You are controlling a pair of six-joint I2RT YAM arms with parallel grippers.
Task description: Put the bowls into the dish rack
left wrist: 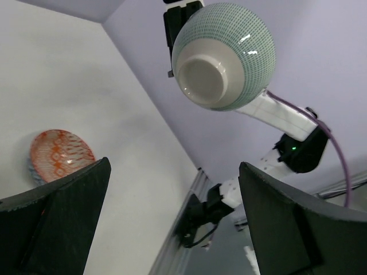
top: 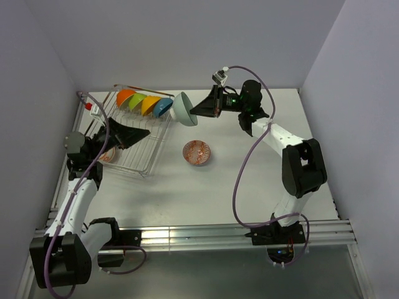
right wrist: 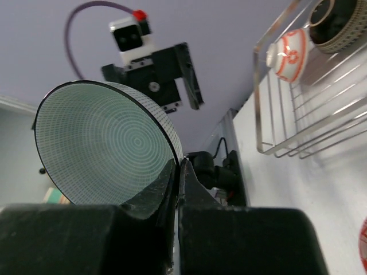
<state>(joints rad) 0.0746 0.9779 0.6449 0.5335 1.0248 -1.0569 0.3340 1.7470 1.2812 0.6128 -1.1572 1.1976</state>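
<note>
The silver wire dish rack (top: 140,159) sits at the left, with orange (top: 125,96), green (top: 138,101), yellow-orange (top: 150,104) and blue (top: 163,107) bowls standing on edge along its far side. My right gripper (top: 198,111) is shut on the rim of a pale teal bowl (top: 182,109), held in the air just right of the blue one, its mouth facing the gripper (right wrist: 178,172). A red patterned bowl (top: 197,152) lies on the table. My left gripper (top: 140,132) hovers open over the rack, holding nothing (left wrist: 175,217).
A red-and-white bowl (top: 107,154) rests in the rack's near left corner, also in the right wrist view (right wrist: 289,54) beside a dark-banded bowl (right wrist: 338,23). Walls close in the table at left, back and right. A metal rail (top: 206,233) runs along the near edge.
</note>
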